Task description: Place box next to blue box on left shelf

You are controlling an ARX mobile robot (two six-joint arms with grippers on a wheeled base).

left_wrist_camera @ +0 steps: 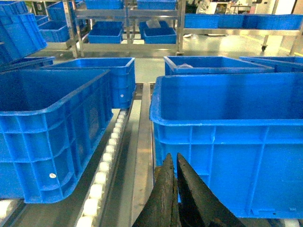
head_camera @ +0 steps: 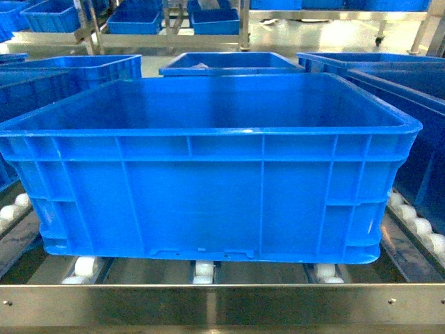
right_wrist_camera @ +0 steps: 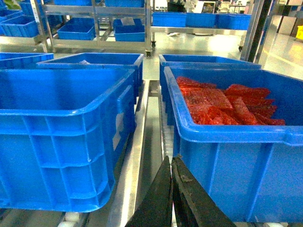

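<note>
The box, a large bright blue open-top crate, rests on the white rollers of the left shelf, just behind its steel front rail. Another blue box stands to its left across a narrow metal divider. In the left wrist view my left gripper is shut and empty, low in the gap by the box's left corner. My right gripper is shut and empty at the gap on the box's right side. Neither gripper shows in the head view.
A blue crate holding red bags stands right of the box. More blue crates sit behind on the rollers. Metal racks with blue bins stand across the aisle. Roller strips run between the crates.
</note>
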